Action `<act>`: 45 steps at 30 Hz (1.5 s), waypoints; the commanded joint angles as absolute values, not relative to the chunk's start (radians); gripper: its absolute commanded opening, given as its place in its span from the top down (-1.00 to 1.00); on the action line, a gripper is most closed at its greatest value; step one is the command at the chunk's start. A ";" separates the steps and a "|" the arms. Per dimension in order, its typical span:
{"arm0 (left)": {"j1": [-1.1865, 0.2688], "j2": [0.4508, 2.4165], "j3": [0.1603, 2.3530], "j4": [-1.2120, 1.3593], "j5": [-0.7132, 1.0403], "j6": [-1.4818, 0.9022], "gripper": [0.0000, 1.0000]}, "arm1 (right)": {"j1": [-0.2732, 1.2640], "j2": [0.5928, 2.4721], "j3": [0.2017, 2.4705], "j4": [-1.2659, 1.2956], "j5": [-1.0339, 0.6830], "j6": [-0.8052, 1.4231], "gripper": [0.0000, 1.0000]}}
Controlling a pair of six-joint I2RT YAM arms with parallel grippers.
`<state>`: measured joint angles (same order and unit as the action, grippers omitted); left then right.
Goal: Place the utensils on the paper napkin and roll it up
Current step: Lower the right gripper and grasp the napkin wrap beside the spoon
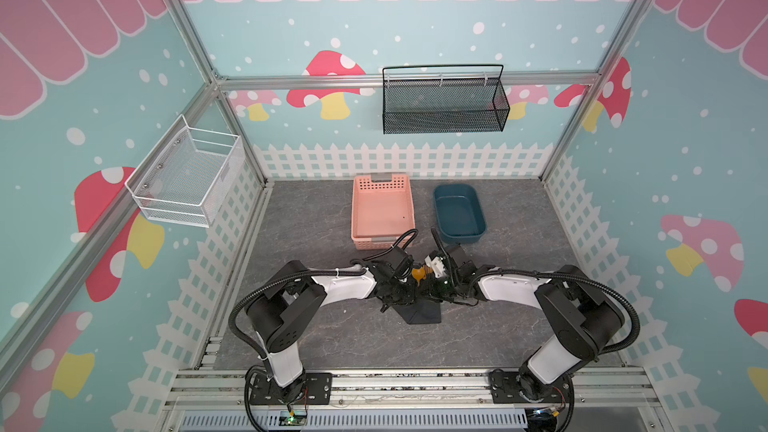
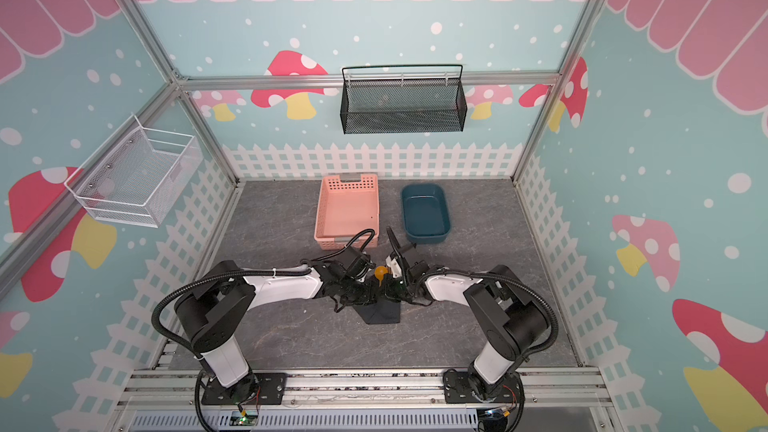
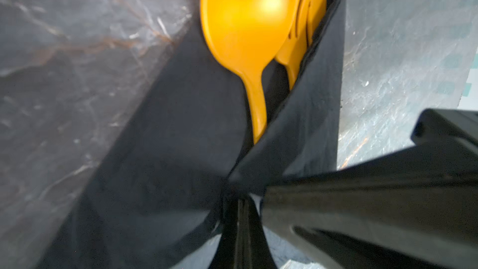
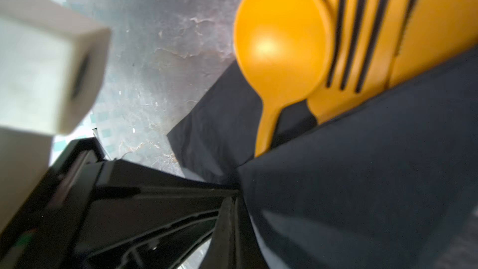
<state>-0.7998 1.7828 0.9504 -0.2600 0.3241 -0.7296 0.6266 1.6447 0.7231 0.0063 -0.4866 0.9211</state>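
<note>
Left jaws and right jaws clamp shut on the paper napkin (image 1: 426,314), with the utensils (image 1: 419,273) lying 6-to-12 o'clock, heads toward 12.

Utensils (image 4: 282,42) on napkin (image 4: 362,177), before basket (image 1: 370,243)

Teal mushroom-print walls (image 1: 457,35), grey stone-look floor (image 1: 311,222); blk mesh basket (image 1: 444,101) on back wall, wht wire basket (image 1: 187,176) left.

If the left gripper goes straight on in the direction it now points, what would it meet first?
Probably the paper napkin itself: the left gripper is shut on its bunched edge. Just beyond, in the left wrist view, the handle of the spoon lies in the fold. Depth is unclear.
</note>
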 commanded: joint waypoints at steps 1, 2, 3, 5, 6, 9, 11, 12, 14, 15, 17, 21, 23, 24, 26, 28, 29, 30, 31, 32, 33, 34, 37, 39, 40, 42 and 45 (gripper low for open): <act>-0.805 1.788 0.923 -0.275 0.299 -0.738 0.97 | 0.643 1.673 0.732 0.036 -0.468 0.945 1.00; -0.805 1.789 0.923 -0.275 0.300 -0.740 0.97 | 0.644 1.676 0.735 0.032 -0.466 0.944 1.00; -0.805 1.790 0.923 -0.274 0.302 -0.739 0.97 | 0.644 1.681 0.738 0.022 -0.462 0.941 1.00; -0.805 1.790 0.922 -0.272 0.304 -0.739 0.97 | 0.647 1.686 0.748 -0.003 -0.445 0.933 0.99; -0.805 1.790 0.922 -0.270 0.304 -0.740 0.97 | 0.650 1.690 0.751 -0.015 -0.436 0.929 0.98; -0.805 1.793 0.923 -0.265 0.309 -0.741 0.97 | 0.656 1.704 0.759 -0.029 -0.430 0.928 0.97; -0.805 1.794 0.922 -0.262 0.312 -0.743 0.97 | 0.662 1.712 0.768 -0.036 -0.426 0.928 0.96; -0.805 1.794 0.921 -0.260 0.313 -0.744 0.97 | 0.664 1.719 0.774 -0.045 -0.423 0.927 0.95; -0.805 1.793 0.921 -0.259 0.313 -0.745 0.97 | 0.670 1.725 0.788 -0.070 -0.406 0.921 0.93; -0.805 1.794 0.921 -0.259 0.313 -0.745 0.97 | 0.674 1.726 0.796 -0.087 -0.394 0.918 0.93; -0.805 1.796 0.920 -0.259 0.313 -0.746 0.98 | 0.677 1.726 0.806 -0.110 -0.374 0.910 0.92; -0.805 1.799 0.919 -0.257 0.314 -0.747 0.98 | 0.680 1.726 0.835 -0.169 -0.344 0.890 0.86; -0.805 1.799 0.920 -0.257 0.314 -0.747 0.97 | 0.680 1.714 0.846 -0.184 -0.343 0.887 0.80; -0.805 1.800 0.920 -0.258 0.315 -0.749 0.98 | 0.680 1.706 0.851 -0.190 -0.345 0.887 0.77; -0.805 1.802 0.921 -0.258 0.314 -0.748 0.98 | 0.681 1.683 0.854 -0.190 -0.355 0.891 0.76; -0.805 1.806 0.922 -0.257 0.316 -0.749 0.98 | 0.683 1.661 0.857 -0.188 -0.364 0.897 0.77; -0.805 1.807 0.923 -0.257 0.316 -0.749 0.98 | 0.683 1.651 0.859 -0.189 -0.370 0.899 0.76; -0.805 1.809 0.923 -0.257 0.315 -0.749 0.97 | 0.683 1.645 0.859 -0.186 -0.378 0.900 0.78; -0.805 1.809 0.924 -0.257 0.315 -0.749 0.97 | 0.684 1.641 0.858 -0.186 -0.384 0.902 0.79; -0.805 1.809 0.925 -0.256 0.315 -0.749 0.97 | 0.684 1.640 0.856 -0.186 -0.390 0.903 0.79; -0.805 1.809 0.925 -0.257 0.316 -0.749 0.97 | 0.686 1.639 0.853 -0.182 -0.397 0.906 0.79; -0.805 1.809 0.924 -0.257 0.316 -0.749 0.97 | 0.687 1.639 0.848 -0.177 -0.404 0.908 0.80; -0.805 1.809 0.927 -0.258 0.317 -0.749 0.97 | 0.690 1.654 0.836 -0.168 -0.412 0.910 0.80; -0.805 1.809 0.926 -0.258 0.316 -0.749 0.98 | 0.693 1.664 0.829 -0.169 -0.408 0.908 0.80; -0.805 1.809 0.926 -0.258 0.315 -0.749 0.97 | 0.694 1.669 0.823 -0.168 -0.404 0.907 0.81; -0.805 1.809 0.926 -0.258 0.316 -0.749 0.97 | 0.693 1.687 0.817 -0.172 -0.391 0.902 0.80; -0.805 1.809 0.926 -0.258 0.316 -0.749 0.97 | 0.696 1.712 0.812 -0.178 -0.378 0.895 0.80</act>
<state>-0.8001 1.7821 0.9428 -0.2409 0.3328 -0.7307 0.6746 1.6779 0.8337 -0.1539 -0.3637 0.8978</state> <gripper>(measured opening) 0.047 0.098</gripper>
